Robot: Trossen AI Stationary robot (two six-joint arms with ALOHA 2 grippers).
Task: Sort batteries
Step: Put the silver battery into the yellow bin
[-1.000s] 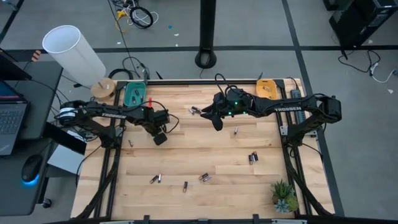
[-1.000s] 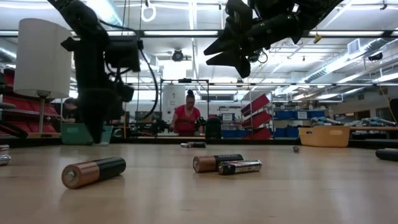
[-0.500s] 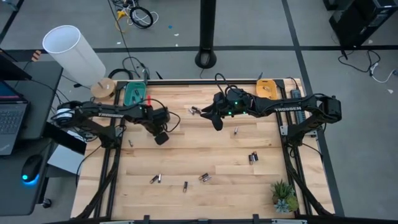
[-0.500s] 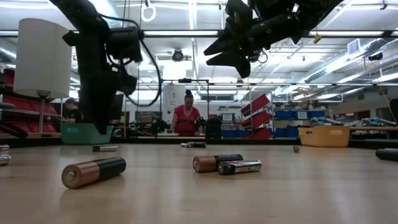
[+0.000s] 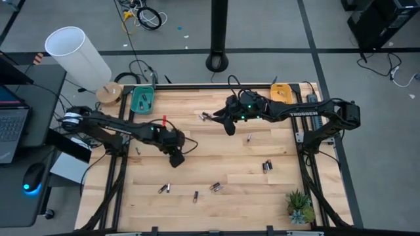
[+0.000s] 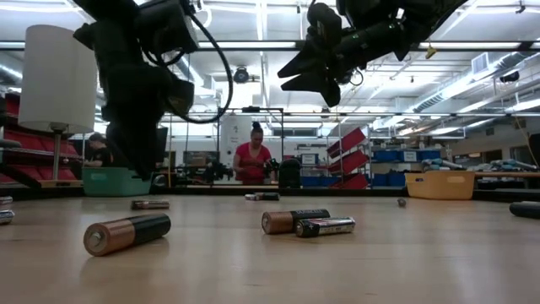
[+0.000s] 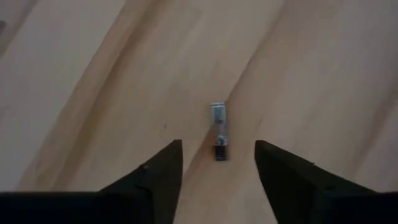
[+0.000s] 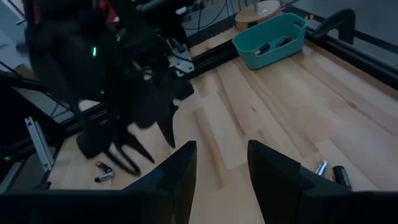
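Above a battery (image 7: 219,132) — left pincer (image 7: 217,167), fingers apart, empty.

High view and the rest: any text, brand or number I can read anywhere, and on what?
"TROSSEN": white letters on the right arm, high view.
Left arm: a pale strip of lettering, too small to read.
Batteries: no label legible in any view.
Nothing else readable.
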